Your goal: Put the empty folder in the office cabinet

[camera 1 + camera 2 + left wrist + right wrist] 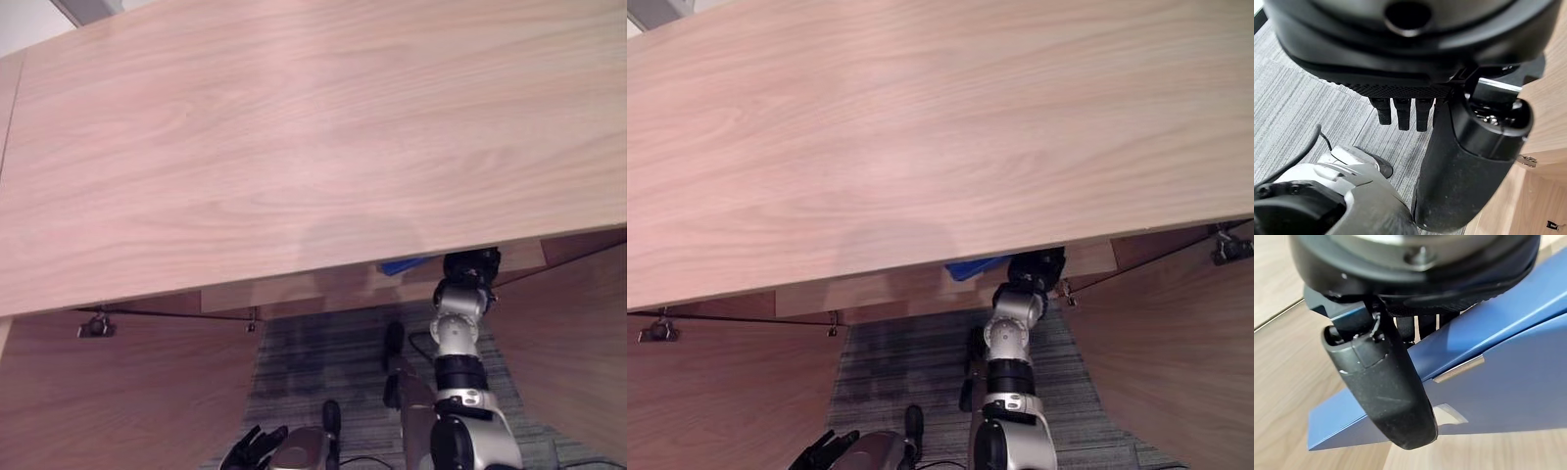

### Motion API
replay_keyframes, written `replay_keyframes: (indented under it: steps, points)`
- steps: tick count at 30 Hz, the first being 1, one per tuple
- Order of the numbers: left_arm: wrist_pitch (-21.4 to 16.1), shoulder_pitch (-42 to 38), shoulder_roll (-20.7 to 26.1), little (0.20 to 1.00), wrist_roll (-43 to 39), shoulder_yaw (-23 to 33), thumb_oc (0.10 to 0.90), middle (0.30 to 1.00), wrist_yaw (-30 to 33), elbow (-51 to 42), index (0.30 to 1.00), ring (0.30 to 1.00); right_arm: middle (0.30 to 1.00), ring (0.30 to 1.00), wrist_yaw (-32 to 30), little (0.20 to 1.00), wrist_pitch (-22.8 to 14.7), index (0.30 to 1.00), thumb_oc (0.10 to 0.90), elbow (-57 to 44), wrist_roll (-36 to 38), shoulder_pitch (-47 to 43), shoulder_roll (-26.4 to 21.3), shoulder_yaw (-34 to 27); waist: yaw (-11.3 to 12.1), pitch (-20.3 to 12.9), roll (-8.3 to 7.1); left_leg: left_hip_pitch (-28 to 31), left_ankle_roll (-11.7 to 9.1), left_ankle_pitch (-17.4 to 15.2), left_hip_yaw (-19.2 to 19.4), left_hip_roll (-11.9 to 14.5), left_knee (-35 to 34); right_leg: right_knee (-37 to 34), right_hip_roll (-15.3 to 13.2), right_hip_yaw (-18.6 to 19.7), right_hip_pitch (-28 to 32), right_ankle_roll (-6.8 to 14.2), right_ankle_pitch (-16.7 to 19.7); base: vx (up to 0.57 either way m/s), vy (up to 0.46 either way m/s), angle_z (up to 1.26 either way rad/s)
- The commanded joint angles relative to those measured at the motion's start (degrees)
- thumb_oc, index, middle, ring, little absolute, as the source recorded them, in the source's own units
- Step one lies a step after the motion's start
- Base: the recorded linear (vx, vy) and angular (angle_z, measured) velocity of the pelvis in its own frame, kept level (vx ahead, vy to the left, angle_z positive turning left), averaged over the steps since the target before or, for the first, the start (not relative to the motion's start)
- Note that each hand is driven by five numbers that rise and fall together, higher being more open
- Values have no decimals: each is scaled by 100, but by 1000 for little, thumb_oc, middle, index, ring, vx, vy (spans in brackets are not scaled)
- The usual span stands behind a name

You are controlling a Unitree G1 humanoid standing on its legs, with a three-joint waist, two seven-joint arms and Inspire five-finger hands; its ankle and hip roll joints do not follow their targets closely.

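Note:
A blue folder rests on a pale wooden shelf inside the cabinet; only its corner peeks out from under the cabinet's wide wooden top. My right arm reaches in under that top. My right hand is shut on the folder, with the thumb lying across its front face and the fingers behind it. From the head, that hand is mostly tucked beneath the top's front edge. My left hand hangs low by the floor, fingers relaxed and holding nothing.
The cabinet's doors stand open on both sides, one door at the left and one door at the right, with metal hinges at their upper corners. A shelf edge runs under the top. Grey carpet lies between the doors.

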Motion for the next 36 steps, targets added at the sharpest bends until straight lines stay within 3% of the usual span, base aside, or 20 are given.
replay_keyframes:
  steps: [1,8,19,26,31,36]
  points:
    - [-12,507,555,900,-22,-158,800,900,155,-45,900,900,300,300,348,300,-396,300,400,-1679,-338,-779,517,-47,-21,29,-137,162,464,-58,-337,-384,-37,-431,-219,288,-238,835,621,-71,17,5]
    - [-68,236,710,900,21,-275,800,900,236,86,900,900,300,300,174,300,-441,300,400,-2549,-553,-933,788,340,-50,457,-178,-211,483,-206,-278,-554,555,-322,-304,409,-319,806,657,-98,12,0]
    - [-166,137,932,900,-37,-603,800,900,376,197,900,900,300,300,-124,300,-554,300,400,-3254,-1000,-1070,735,999,-32,457,-224,-1549,559,-514,-162,-696,1820,230,-496,631,-1143,706,564,-76,8,-3]
    - [-146,118,1031,900,-26,-755,800,900,409,171,900,900,300,300,-212,300,-566,300,400,-3334,-1121,-1149,799,1133,-43,457,-150,-2241,585,-665,-135,-769,2424,549,-569,681,-1576,675,476,-48,3,0]
    - [-3,534,1144,900,-110,-1084,800,900,323,-724,900,900,300,300,-499,300,-541,300,400,-3283,-1453,-1415,666,1183,-69,457,69,-2791,612,-760,-75,-835,2764,756,-597,793,-2026,659,436,-32,31,-2]
    - [35,457,1222,900,-71,-1189,800,900,319,-682,900,900,300,300,-742,300,-625,300,400,-3344,-1716,-1776,693,1157,-28,457,107,-2818,611,-750,-74,-840,2691,744,-589,797,-2114,667,451,6,8,-10]
